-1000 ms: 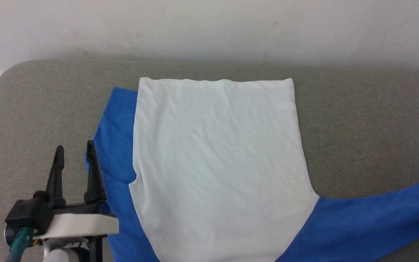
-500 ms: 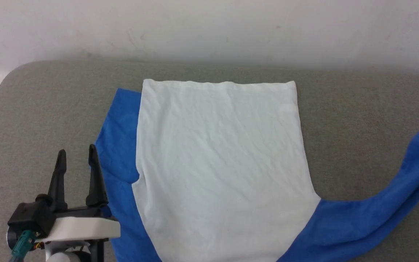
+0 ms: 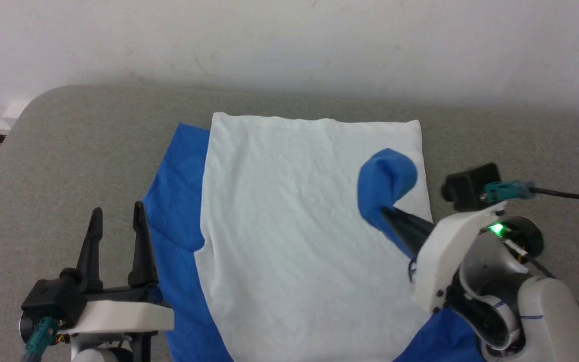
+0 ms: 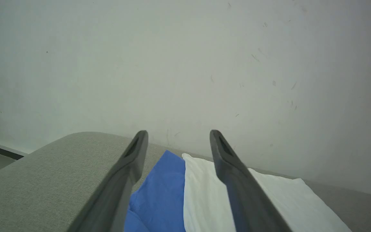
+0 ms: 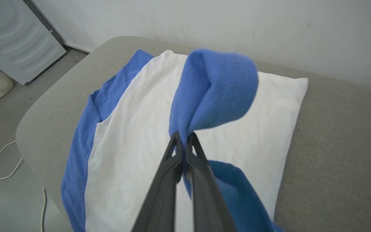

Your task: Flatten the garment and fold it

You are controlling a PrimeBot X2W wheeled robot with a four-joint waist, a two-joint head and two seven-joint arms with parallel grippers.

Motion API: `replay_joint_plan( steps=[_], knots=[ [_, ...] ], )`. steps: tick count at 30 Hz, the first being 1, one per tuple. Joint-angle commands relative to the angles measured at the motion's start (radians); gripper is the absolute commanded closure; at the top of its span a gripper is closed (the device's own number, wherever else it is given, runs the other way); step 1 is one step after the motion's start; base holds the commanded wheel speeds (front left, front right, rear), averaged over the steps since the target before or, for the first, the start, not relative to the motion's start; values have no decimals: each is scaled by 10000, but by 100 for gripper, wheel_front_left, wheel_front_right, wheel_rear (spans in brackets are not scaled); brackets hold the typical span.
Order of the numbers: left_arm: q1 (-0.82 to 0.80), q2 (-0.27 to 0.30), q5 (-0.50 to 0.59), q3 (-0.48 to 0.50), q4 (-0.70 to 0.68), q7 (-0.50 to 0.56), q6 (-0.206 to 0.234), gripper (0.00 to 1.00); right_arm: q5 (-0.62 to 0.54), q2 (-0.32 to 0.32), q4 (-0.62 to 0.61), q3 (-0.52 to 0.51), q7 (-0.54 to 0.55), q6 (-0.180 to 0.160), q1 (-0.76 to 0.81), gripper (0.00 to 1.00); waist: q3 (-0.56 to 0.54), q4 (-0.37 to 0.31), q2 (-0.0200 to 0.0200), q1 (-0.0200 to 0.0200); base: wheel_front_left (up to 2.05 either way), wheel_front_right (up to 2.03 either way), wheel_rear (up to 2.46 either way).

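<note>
The soft white shirt (image 3: 294, 226) with long royal-blue sleeves lies spread flat and lightly creased on the grey fabric worktop (image 3: 68, 151), with its straight white edge toward the wall. Its left sleeve (image 3: 179, 191) lies flat along the body, showing from under the left edge. The right sleeve (image 3: 387, 181) is raised off the worktop, pinched in my right tool (image 3: 384, 211). Its end curls in a loop above the white body, near the far right corner.

my r gripper (image 3: 386, 212) has swung in w/ the blue sleeve (image 3: 387, 176), now lifted over the shirt (image 3: 289, 211) front.
</note>
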Motion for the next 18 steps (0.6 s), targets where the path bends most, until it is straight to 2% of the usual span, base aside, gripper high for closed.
replay_joint_plan(
  steps=[1,7,18],
  knots=[
    [100,-18,-37,-23,46,-45,-72,0,171,36,95,395,-46,-9,-212,100,-9,138,0,0,0,0,0],
    [134,-18,-69,-67,97,-45,-77,0,505,74,1020,2217,-110,-9,-517,100,-20,506,0,0,0,0,0],
    [157,-18,-210,-168,78,-45,-1,0,717,97,3491,4501,-546,-9,-1425,100,192,812,0,0,0,0,0]
  ],
)
